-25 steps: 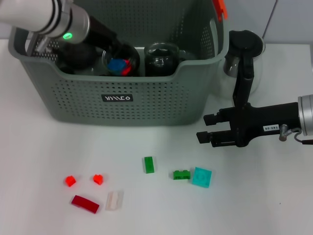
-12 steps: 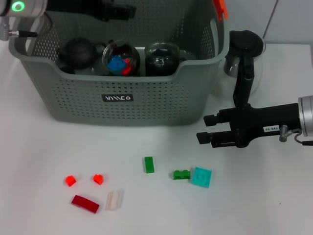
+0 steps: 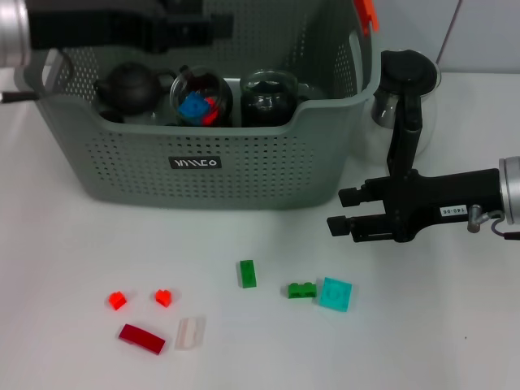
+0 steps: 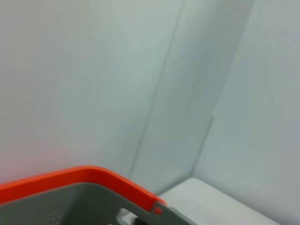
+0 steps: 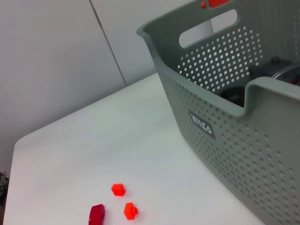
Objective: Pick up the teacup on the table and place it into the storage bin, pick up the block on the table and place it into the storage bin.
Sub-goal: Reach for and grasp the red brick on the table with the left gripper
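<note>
Right gripper (image 3: 332, 213): jaws parted, empty, held beside the storage bin (image 3: 203, 175). Teal block (image 3: 335, 293) is lain on the table (image 3: 455, 333) directly below-front, nearest this arm. Left gripper (image 3: 213, 22): over the bin's rear; closure cannot be told.

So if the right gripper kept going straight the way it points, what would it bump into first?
Probably nothing. The right gripper points toward the robot's left, in front of the storage bin, above bare table. Depth is unclear.
</note>
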